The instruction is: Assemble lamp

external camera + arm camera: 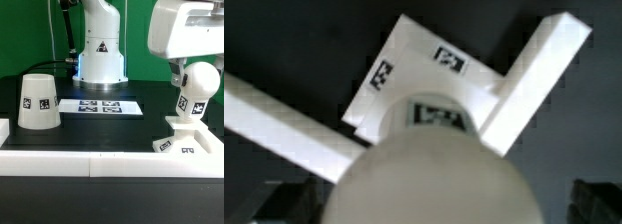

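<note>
**Exterior view.** Nearest the lens, a smooth white raised rail [100, 160] runs along the front of the black counter [115, 125]. Behind it, at the exterior view's right, lies the flared matte white plastic base [186, 143], with tags on its edges. The round matte white plastic bulb [198, 90] stands on it, stem down and tilted. Its head sits between the fingers of the claw [189, 74], which appears clamped on the bulb, though the contact is partly hidden. At the exterior view's left the tapered, cup-like matte white plastic shade [38, 100] rests mouth down, well apart from both. The marker board [100, 104] lies between them.

**Wrist view.** The bulb [420, 170] fills the foreground, blurred. Its tagged stem meets the base [411, 62], which sits in the corner where two arms of the rail join. The fingers are not clearly seen.

**Handling.** All three parts look rigid, hollow and light, with smooth, probably slippery skins. The bulb's curved head offers little purchase, so a grip across its widest girth seems best. The shade is likely best pinched at its wall.
</note>
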### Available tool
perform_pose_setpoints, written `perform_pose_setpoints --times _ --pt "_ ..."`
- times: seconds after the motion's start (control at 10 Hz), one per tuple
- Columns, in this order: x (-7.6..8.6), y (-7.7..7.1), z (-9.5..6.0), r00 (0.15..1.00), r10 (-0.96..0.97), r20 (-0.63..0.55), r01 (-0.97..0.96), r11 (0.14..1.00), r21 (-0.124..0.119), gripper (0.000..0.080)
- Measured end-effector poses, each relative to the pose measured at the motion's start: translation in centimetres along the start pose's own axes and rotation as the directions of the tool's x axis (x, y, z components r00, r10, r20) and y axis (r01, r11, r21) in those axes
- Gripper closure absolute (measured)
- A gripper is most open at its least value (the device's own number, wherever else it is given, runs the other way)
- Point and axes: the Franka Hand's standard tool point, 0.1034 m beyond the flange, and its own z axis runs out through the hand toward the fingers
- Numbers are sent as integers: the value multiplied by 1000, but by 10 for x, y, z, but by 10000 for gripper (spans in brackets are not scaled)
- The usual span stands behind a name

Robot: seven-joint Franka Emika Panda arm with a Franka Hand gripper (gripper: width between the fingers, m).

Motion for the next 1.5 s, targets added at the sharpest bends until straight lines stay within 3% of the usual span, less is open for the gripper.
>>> perform_pose_setpoints --times 0.5,0.6,0.9,1.1,1.5 --pt "8 10 -2 1000 -13 -26 13 1000 -7 101" --pt "8 13 -2 999 -26 -30 26 1000 -9 221" --pt "8 12 -2 1000 -5 -30 5 1000 -8 224" --pt "8 13 -2 994 107 -37 -107 994 -3 224" --pt "1 12 -4 894 415 -168 -415 909 34 223"
